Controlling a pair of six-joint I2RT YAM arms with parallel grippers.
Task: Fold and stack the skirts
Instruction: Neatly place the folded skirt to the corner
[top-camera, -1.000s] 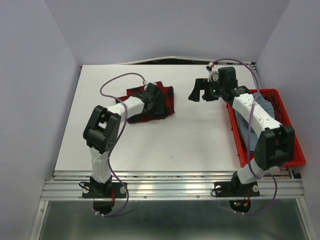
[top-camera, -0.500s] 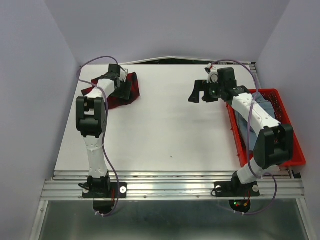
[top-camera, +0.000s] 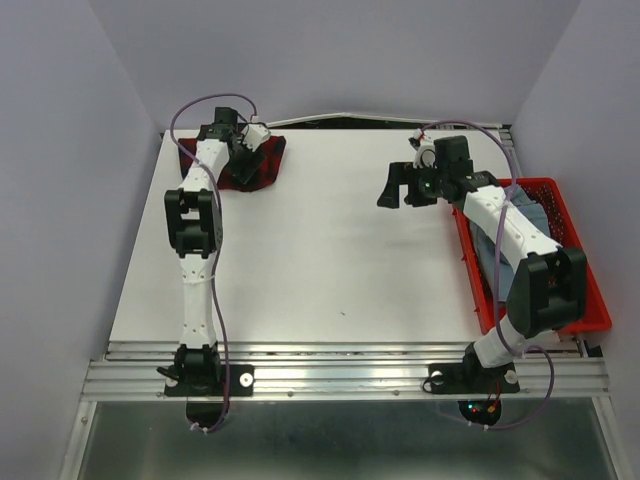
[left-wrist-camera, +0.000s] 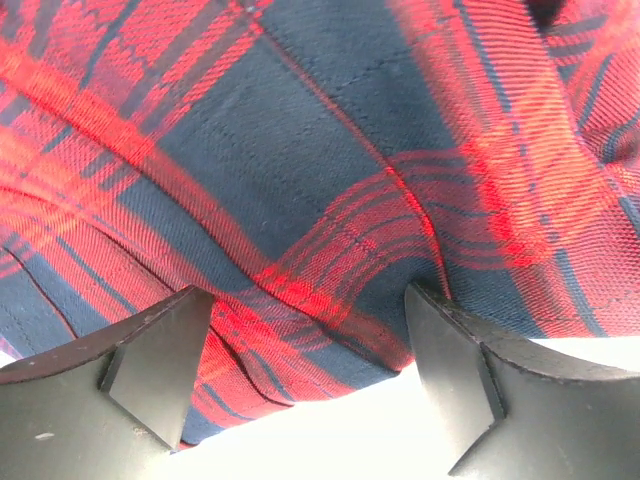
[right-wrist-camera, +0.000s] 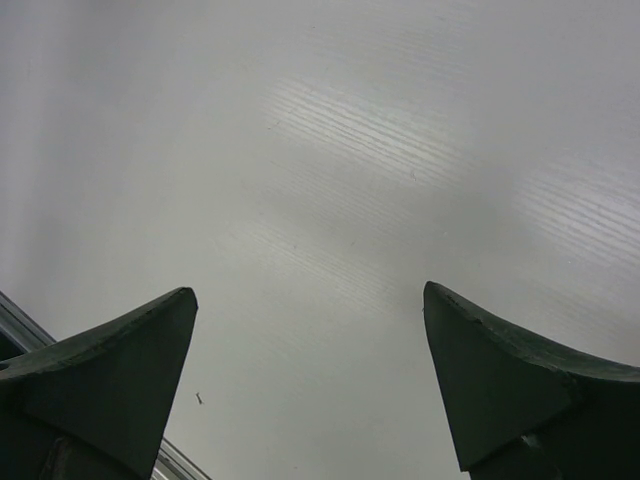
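Table (top-camera: 330, 260): white. You have both arms reaching over it from 6 o'clock.

Basket (top-camera: 597, 300): red, at the table's 3 to 4 o'clock edge.

Denim skirt (top-camera: 528, 205): blue-grey, bunched inside the basket, partly hidden by the right arm.

Plaid skirt (top-camera: 268, 165): red and navy, rumpled on the table at 11 o'clock near the far-left corner, well apart from the basket.

Left gripper (top-camera: 247, 152): over the plaid skirt. In your left wrist view its fingers (left-wrist-camera: 150, 370) stand wide apart. Plaid fills the view beyond them, and the cloth's edge runs between the tips, with white table at 6 o'clock. No pinch on the cloth shows. You cannot tell whether the tips press on it.

Right gripper (top-camera: 395, 190): at 1 o'clock, over bare table just left of the basket, spread wide, nothing between its fingers.
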